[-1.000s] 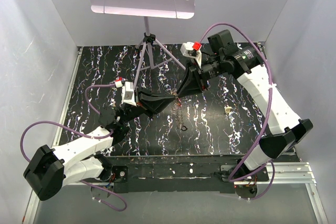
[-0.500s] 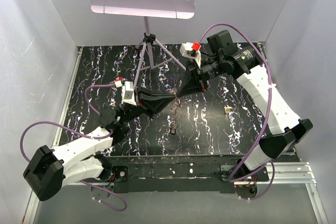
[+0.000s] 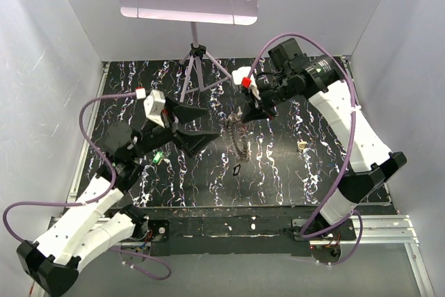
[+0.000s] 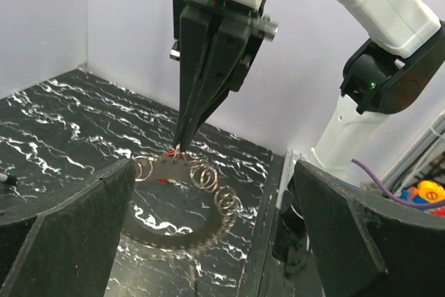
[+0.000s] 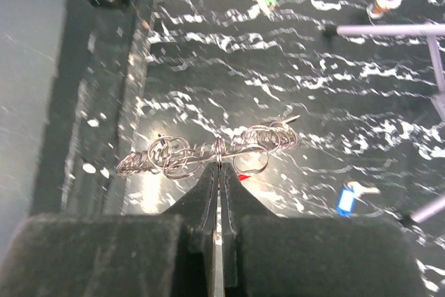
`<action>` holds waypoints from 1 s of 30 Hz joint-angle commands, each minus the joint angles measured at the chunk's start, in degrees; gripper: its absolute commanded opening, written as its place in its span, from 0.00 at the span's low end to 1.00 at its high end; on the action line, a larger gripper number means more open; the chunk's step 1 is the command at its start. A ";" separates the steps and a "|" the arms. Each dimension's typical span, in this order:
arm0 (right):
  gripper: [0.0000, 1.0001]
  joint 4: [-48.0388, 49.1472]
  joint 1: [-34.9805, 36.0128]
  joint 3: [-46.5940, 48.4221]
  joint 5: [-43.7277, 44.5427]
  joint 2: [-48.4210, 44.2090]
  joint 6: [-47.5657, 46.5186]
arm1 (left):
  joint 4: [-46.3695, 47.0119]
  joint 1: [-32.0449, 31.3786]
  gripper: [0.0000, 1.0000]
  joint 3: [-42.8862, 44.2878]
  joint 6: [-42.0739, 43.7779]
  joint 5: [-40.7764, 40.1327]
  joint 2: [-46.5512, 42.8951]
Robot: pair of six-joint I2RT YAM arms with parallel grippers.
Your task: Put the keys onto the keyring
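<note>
Several keys lie loose on the table (image 3: 292,186): a green key (image 3: 158,158) at near left, a cream key (image 3: 302,145) at right, and a blue key (image 5: 345,199). The right gripper (image 5: 218,166) is pinched tight on the keyring (image 5: 174,156) at mid-table, while the left gripper (image 3: 197,127) gapes empty. One red head (image 5: 242,177) seems to be on the ring, so most threading likely remains.

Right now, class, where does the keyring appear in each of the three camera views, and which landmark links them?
Top external: keyring near the centre, just below the right claw.
Left wrist: keyring centre, under the right claw.
Right wrist: keyring centre, spread sideways above the right claw.
Shared landmark: the right claw, shut on the keyring.
</note>
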 commanded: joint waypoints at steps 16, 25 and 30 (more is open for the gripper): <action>0.01 -16.25 3.58 0.14 4.40 0.61 -7.44 | -0.22 2.93 0.67 10.89 -2.72 21.53 21.03; 0.01 -16.25 3.58 0.49 2.99 0.88 -6.73 | -5.47 1.96 0.45 13.96 1.14 20.56 23.92; 0.01 -16.25 3.58 0.23 2.64 0.96 -6.47 | -9.87 0.99 0.41 15.37 4.57 19.59 24.54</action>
